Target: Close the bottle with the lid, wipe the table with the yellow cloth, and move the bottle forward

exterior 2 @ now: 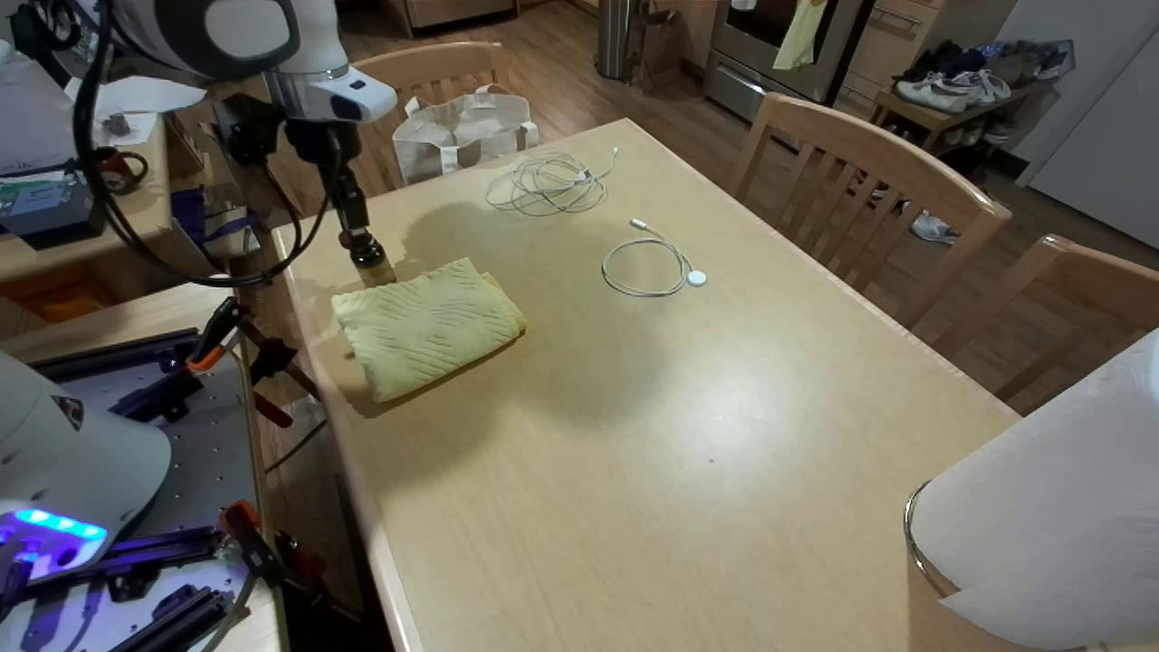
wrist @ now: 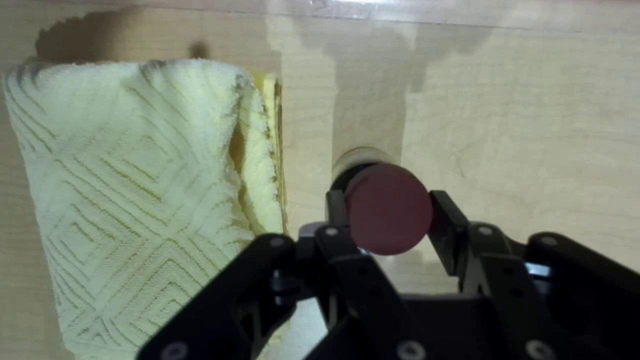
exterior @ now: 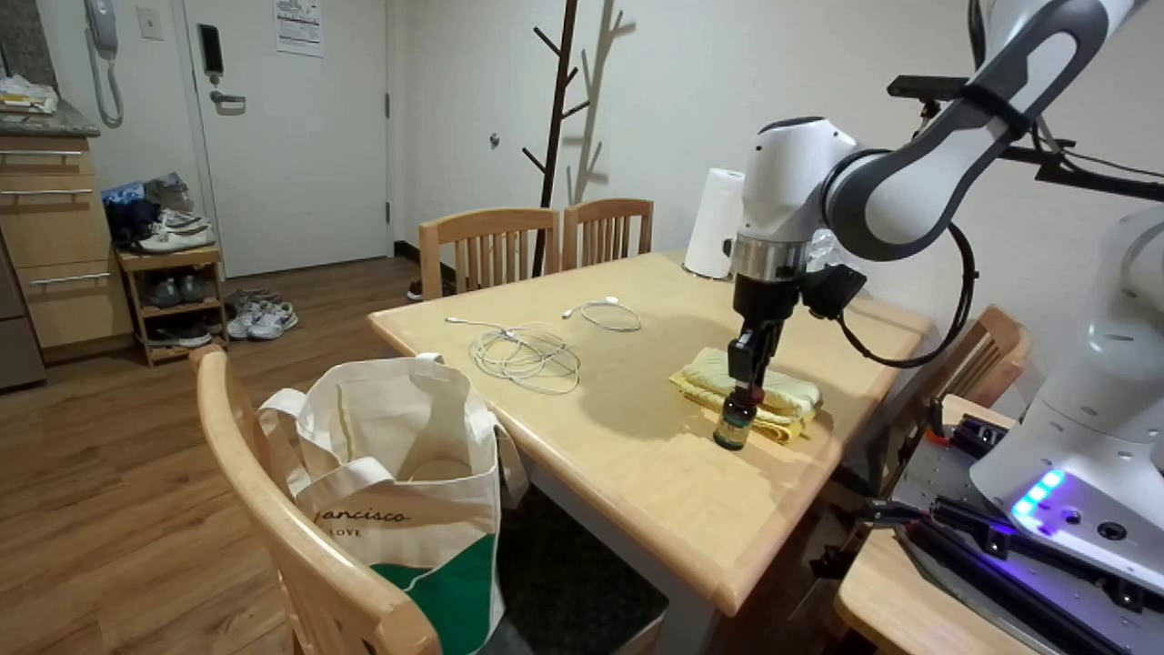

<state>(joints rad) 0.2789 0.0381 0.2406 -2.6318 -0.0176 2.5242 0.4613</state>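
The small dark bottle point(exterior: 733, 426) stands upright on the table near its edge, beside the folded yellow cloth point(exterior: 791, 396). The round dark red lid point(wrist: 389, 210) is at the bottle's top; whether it is threaded on cannot be told. My gripper point(wrist: 391, 212) points down with a finger against each side of the lid. In both exterior views the gripper point(exterior: 751, 377) point(exterior 2: 356, 234) is over the bottle point(exterior 2: 373, 264). In the wrist view the lid hides most of the bottle point(wrist: 350, 175). The cloth point(exterior 2: 430, 330) lies flat, left of the gripper in the wrist view point(wrist: 135, 210).
A coiled white cable point(exterior: 526, 357) and a shorter white cable point(exterior 2: 645, 292) lie on the table point(exterior 2: 634, 507). A paper towel roll point(exterior: 716, 223) stands at another side. A tote bag point(exterior: 400, 491) sits on a chair at the table's edge. More chairs point(exterior 2: 869, 190) surround it.
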